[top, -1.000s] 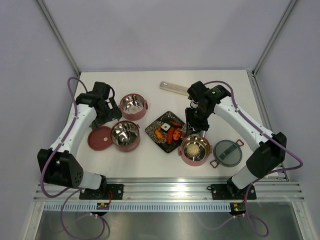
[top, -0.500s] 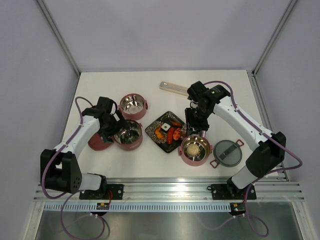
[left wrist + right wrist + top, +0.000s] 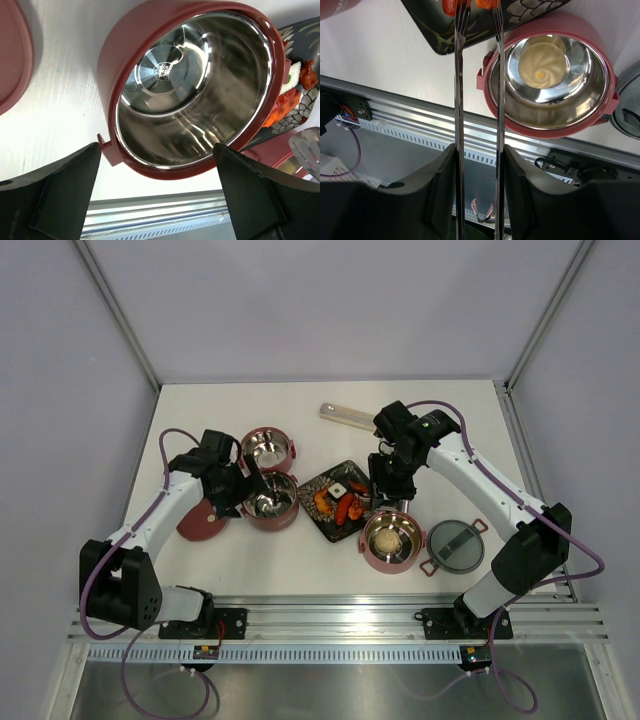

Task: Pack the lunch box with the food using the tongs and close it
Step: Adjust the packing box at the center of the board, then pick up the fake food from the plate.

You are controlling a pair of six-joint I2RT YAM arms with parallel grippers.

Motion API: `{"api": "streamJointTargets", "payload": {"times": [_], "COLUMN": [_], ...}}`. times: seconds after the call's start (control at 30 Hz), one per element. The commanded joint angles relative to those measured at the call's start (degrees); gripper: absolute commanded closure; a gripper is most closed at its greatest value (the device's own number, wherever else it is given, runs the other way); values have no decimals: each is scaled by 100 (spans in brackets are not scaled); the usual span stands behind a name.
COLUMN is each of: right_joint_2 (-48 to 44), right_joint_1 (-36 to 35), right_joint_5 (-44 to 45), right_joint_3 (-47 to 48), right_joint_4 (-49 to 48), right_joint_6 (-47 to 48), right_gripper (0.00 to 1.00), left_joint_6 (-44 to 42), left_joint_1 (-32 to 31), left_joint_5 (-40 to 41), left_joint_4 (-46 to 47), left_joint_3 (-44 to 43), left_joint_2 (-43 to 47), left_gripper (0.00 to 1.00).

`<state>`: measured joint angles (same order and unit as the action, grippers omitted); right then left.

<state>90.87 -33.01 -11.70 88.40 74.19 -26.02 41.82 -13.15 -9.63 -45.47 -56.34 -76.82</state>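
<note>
My right gripper is shut on the slim metal tongs. Their two tips reach the orange and red food on the black patterned plate. Just beside the tongs, a red lunch box bowl holds the beige ball. My left gripper stands wide open at the near rim of an empty red bowl, which sits close against the plate's left edge. Another empty bowl stands behind it.
A flat dark-red lid lies left of my left gripper. The grey handled top lid rests right of the ball's bowl. A translucent oblong case lies at the back. The table's front rail runs just below the bowls.
My left arm has swung right, and the empty bowl in front of it has slid right to the plate. The right arm has barely moved.
</note>
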Motion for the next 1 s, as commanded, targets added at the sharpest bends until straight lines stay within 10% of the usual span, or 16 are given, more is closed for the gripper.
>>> {"api": "streamJointTargets", "payload": {"times": [0.0,0.97], "right_joint_2": [-43,590], "right_joint_1": [-82,-416], "right_joint_5": [-139,-228], "right_joint_3": [45,19], "right_joint_4": [-256,-757], "right_joint_6": [-140,-483], "right_gripper": [53,47], "left_joint_6": [-236,-825], "left_joint_1": [31,137], "left_joint_5": [250,1051], "left_joint_4": [-338,-638], "left_joint_3": [-465,-2039], "left_joint_2": [351,387], "left_gripper": [1,1]}}
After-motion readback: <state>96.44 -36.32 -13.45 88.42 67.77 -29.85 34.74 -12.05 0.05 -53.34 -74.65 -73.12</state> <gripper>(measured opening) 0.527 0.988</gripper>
